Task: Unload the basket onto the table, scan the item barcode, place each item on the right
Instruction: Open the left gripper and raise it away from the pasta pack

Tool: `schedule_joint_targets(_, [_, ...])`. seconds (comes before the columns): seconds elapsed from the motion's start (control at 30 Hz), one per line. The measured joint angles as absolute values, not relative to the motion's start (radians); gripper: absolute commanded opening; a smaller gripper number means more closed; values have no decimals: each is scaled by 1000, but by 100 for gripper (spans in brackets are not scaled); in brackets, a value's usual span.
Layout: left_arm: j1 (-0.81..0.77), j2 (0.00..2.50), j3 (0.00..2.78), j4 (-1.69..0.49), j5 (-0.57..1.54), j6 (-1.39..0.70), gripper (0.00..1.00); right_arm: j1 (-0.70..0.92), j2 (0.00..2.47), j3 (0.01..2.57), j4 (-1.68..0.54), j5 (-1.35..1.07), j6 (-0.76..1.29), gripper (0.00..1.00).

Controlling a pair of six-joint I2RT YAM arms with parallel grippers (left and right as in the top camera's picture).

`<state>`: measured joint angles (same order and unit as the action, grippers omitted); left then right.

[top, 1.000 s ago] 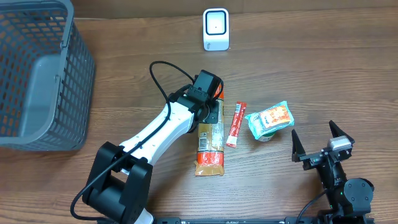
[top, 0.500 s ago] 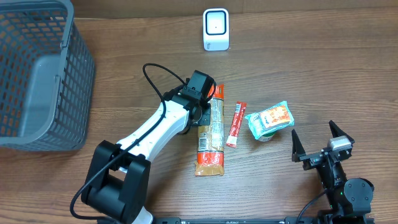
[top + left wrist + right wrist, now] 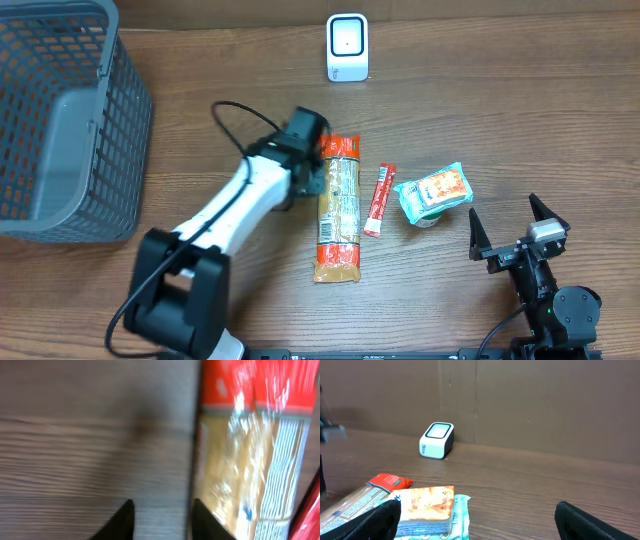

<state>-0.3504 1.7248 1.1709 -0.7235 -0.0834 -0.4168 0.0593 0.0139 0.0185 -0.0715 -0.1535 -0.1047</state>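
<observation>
The wooden table (image 3: pixel 520 110) carries a grey basket (image 3: pixel 60 120) at its far left; the left arm (image 3: pixel 230 215) reaches to the long noodle packet (image 3: pixel 338 220), which lies flat just left of a red stick sachet (image 3: pixel 379 200) and well apart from the white scanner (image 3: pixel 347 47); the left claw (image 3: pixel 162 515) stands narrowly parted over bare wood, gripping nothing, one fingertip (image 3: pixel 207 520) at the packet's edge; the right claw (image 3: pixel 506 222) gapes wide, empty.

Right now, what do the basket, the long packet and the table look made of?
Basket: probably moulded plastic, grey and matte, lattice walls. Long packet: thin glossy film, partly clear, judging by glare streaks. Table: wood or wood-look laminate; grain shows, low sheen.
</observation>
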Motion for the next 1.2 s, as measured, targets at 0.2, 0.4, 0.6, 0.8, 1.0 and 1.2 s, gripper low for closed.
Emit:
schedule_joint_targets(0.2, [-203,1679,1205,-759,-85,-420,100,59,14,19,-71,-153,-105,100])
schedule_joint_targets(0.4, [-143,1679,1205,-790,-87,-422,100,59,14,19,-72,-153,-105,100])
schedule_joint_targets(0.6, [-143,1679,1205,-789,-87,-422,100,59,14,19,-72,-154,-105,100])
schedule_joint_targets(0.8, [-143,1679,1205,-789,-87,-422,100,59,14,19,-71,-153,-105,100])
schedule_joint_targets(1.0, [-143,1679,1205,-789,-87,-422,100,59,14,19,-71,-154,-105,100])
schedule_joint_targets(1.2, [-143,1679,1205,-789,-87,-422,100,59,14,19,-71,-154,-105,100])
